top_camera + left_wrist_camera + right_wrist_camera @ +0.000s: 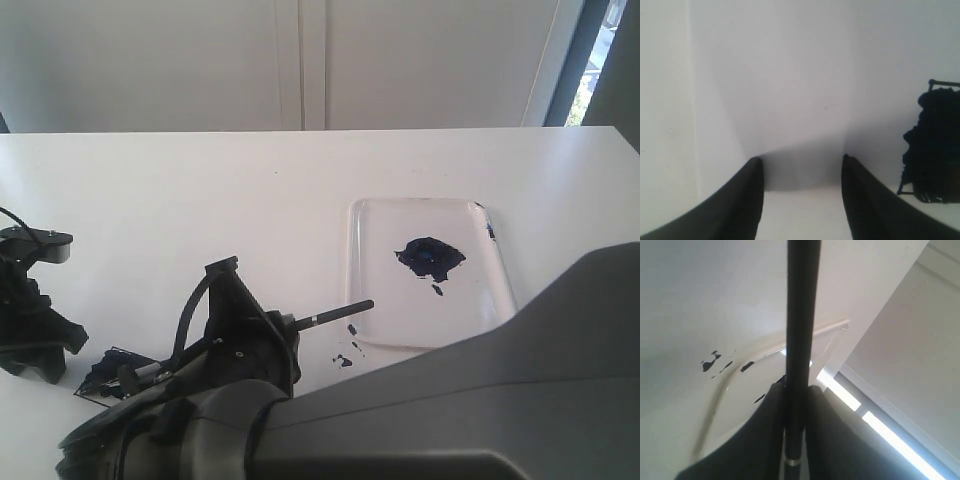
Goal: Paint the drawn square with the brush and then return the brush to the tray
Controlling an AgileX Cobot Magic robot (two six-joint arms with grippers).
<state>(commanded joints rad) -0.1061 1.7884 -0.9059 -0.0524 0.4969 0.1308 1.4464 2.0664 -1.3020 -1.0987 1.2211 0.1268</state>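
Note:
My right gripper (235,345) is shut on the brush (335,313), whose black handle sticks out toward the tray (365,215). The bristle end points down-left at the drawn square (105,372), now a ragged blue-black patch on white paper. In the right wrist view the handle (800,315) runs straight out between the closed fingers of the right gripper (796,390). The clear tray holds a dark paint blob (430,258). At the far left my left gripper (40,350) is raised above the table. Its own view shows the left gripper (800,165) open and empty, with the painted square (935,145) off to one side.
Small paint spatters (345,358) lie on the table just outside the tray's near corner, and show as paint spots (712,361) in the right wrist view. My right arm's grey body (480,400) fills the lower right of the exterior view. A white wall stands behind the table.

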